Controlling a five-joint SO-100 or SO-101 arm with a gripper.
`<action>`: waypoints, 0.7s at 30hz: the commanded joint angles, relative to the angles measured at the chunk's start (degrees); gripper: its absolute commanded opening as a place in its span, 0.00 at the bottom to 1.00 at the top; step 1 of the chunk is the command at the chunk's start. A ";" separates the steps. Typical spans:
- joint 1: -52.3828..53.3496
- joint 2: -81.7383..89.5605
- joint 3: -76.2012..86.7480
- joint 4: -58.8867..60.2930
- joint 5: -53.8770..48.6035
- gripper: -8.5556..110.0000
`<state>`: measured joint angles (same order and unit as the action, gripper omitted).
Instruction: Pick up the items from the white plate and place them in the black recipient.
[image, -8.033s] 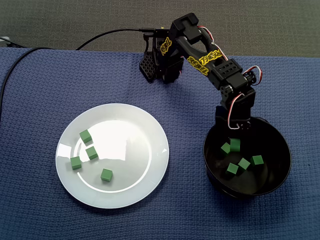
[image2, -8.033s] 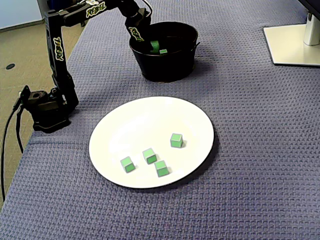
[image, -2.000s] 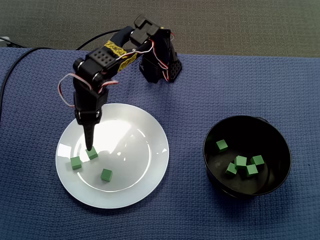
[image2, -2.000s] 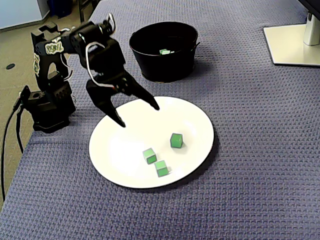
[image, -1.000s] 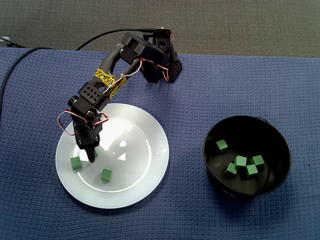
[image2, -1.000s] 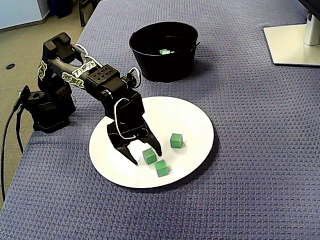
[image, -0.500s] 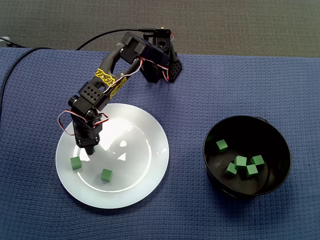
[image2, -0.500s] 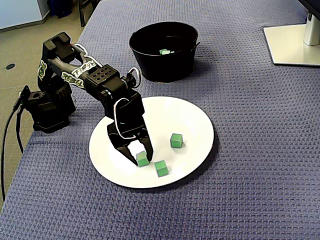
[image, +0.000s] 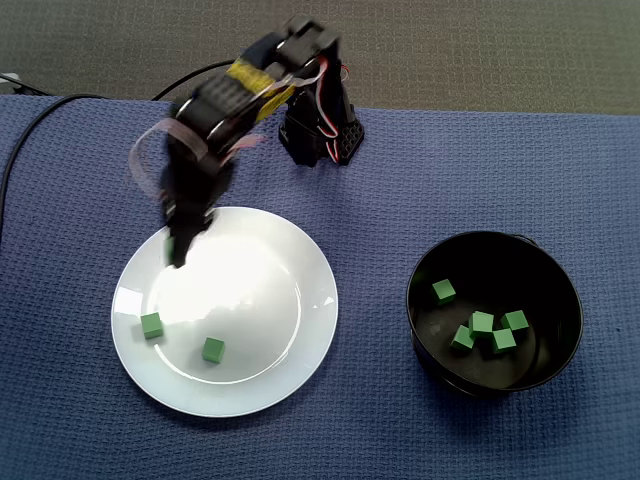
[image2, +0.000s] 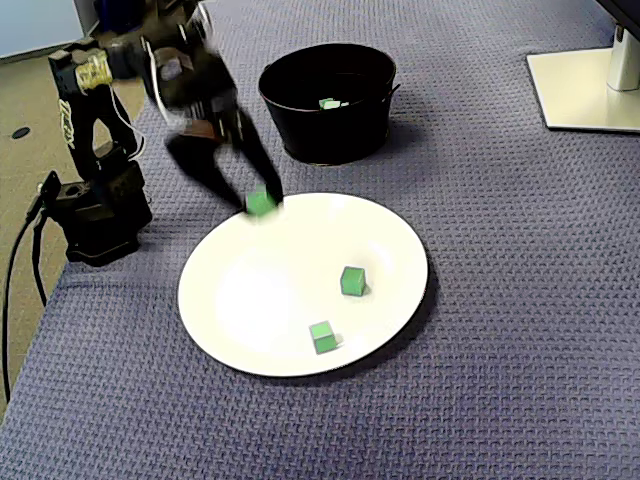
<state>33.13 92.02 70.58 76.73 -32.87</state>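
Gripper (image2: 263, 209) clamps one green cube (image2: 260, 201) over white plate (image: 250, 290) edge. Two loose cubes (image: 212, 349) nearby on plate; five bowl cubes (image: 482, 322) in black bowl (image: 540, 278), well apart.

Blue waffle-weave cloth (image: 400, 180) covers the desk, under and all around the gripper (image: 178, 255). Black cable (image: 205, 72) sits behind the gripper, curving over the cloth's far edge. Another stretch lies on the cloth well to the gripper's right. Gray carpet (image: 520, 45) beyond the desk. In a fixed view, white flat stand base (image2: 585, 90) on the cloth far right of the gripper, well apart. Beige floor (image2: 30, 100) left of the gripper, past the desk edge.
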 joint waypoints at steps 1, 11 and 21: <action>-10.11 15.73 -3.60 4.48 7.47 0.07; -45.88 15.12 -12.22 1.85 10.11 0.07; -64.34 -10.28 -20.30 2.11 -3.25 0.07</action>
<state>-27.42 89.03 55.28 78.05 -31.90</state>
